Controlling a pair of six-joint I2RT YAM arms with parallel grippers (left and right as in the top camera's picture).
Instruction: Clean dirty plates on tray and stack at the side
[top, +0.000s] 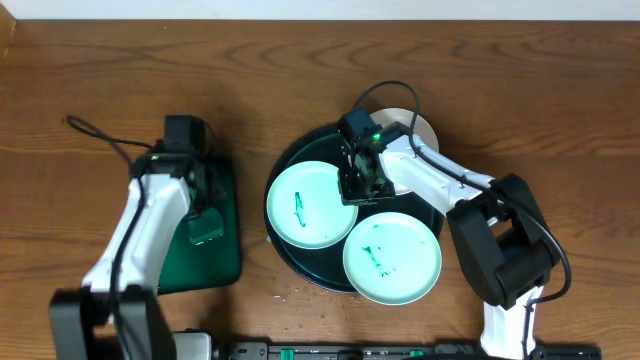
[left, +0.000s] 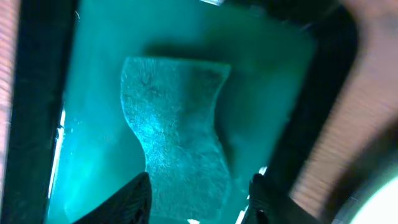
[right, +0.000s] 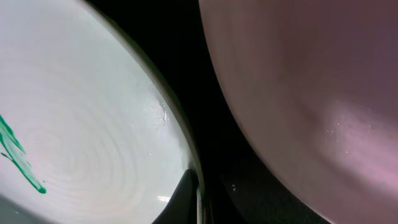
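A dark brown wooden table (top: 80, 60), its grain running left to right, fills nearly the whole overhead frame. A thin pale strip (top: 300, 8) borders its top edge.

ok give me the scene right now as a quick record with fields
round tray: table centre, two mint plates on it
left mint plate: green smear, flat on tray
front mint plate: green smear, overhangs tray rim
white plate: far side, partly hidden
right fingers: shut, at left mint plate's rim
left fingers: part open, above green scrub pad in rectangular tray
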